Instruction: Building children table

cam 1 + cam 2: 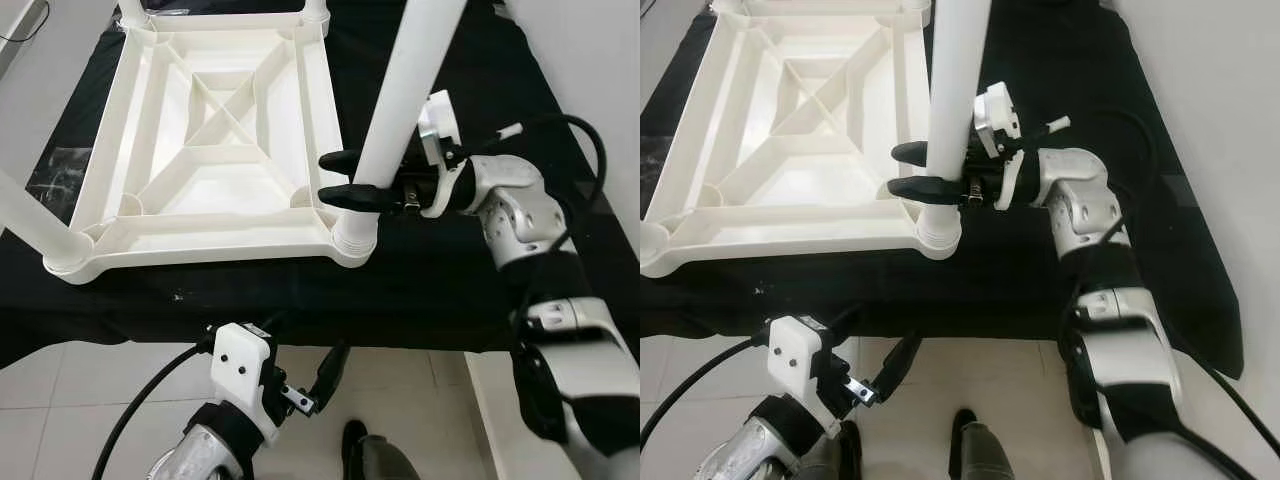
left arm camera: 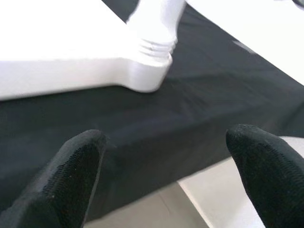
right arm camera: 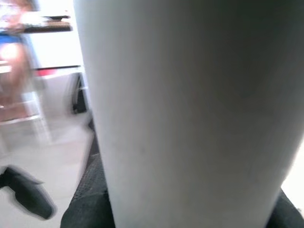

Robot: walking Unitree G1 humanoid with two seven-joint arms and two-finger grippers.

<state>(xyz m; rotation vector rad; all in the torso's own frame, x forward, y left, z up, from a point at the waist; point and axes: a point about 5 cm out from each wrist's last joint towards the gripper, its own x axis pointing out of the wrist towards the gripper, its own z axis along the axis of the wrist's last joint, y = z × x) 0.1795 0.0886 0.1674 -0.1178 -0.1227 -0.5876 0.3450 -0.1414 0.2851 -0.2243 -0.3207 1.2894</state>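
An upturned white plastic tabletop lies on a black-covered surface, its ribbed underside facing up. A white table leg stands upright in the near right corner socket. My right gripper reaches in from the right and is shut on this leg just above the socket, one black finger on each side. The leg is seen close up in the right wrist view. My left gripper hangs open below the surface's front edge, pointing at that same corner. Another leg stands in the near left corner.
The black cloth drapes over the front edge, with white floor tiles below. A white wall runs close along the right side. A black cable trails from my left arm. More legs stand at the far corners.
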